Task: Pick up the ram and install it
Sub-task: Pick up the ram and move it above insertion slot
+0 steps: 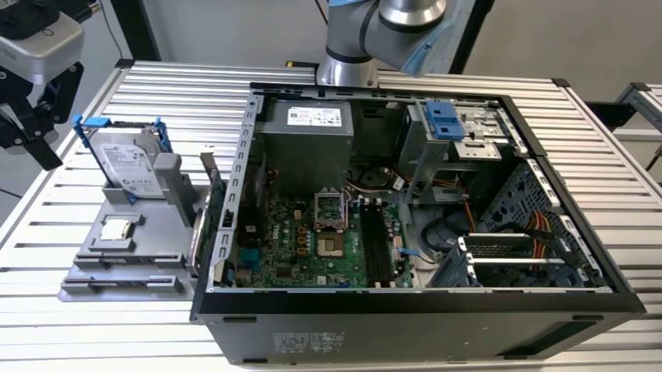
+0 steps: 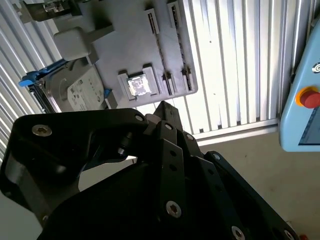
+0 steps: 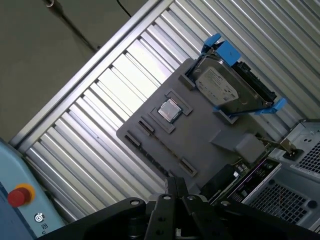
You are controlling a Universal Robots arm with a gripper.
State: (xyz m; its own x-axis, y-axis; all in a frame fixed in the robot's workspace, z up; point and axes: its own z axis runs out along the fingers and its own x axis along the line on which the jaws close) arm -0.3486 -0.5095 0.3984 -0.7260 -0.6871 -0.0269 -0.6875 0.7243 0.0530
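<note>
Hanging above the left edge of a slatted aluminium table [image 1: 104, 333], at the exterior view's left, the black gripper [image 1: 42, 151] has its fingertips pressed together with nothing between them, as both wrist views show. It touches nothing.

Just beside it on the table lies a grey fixture tray [image 1: 160, 232]. The tray carries a hard drive [image 1: 132, 164] propped upright in a blue caddy [image 1: 93, 124], a small square processor chip [image 1: 116, 229] lying flat in its recess, and several narrow slots [image 3: 145, 125]. An expansion card [image 1: 207, 186] stands on edge between the tray and an open computer case [image 1: 414, 325].

The case lies on its side in the middle of the table, showing the green motherboard [image 1: 300, 248] and a grey power supply [image 1: 305, 132]. Whether the ram sits in the long dark memory slots [image 1: 374, 244] on the motherboard cannot be told. The arm [image 1: 357, 39] rises from the table behind the case.

Beyond the table edge, the second wrist view takes in a plain grey floor [image 2: 240, 165] and a pale blue pendant [image 2: 300, 120] with a red button [image 2: 310, 97]. A second slatted table [image 1: 646, 108] stands at the exterior view's right, against light walls.
</note>
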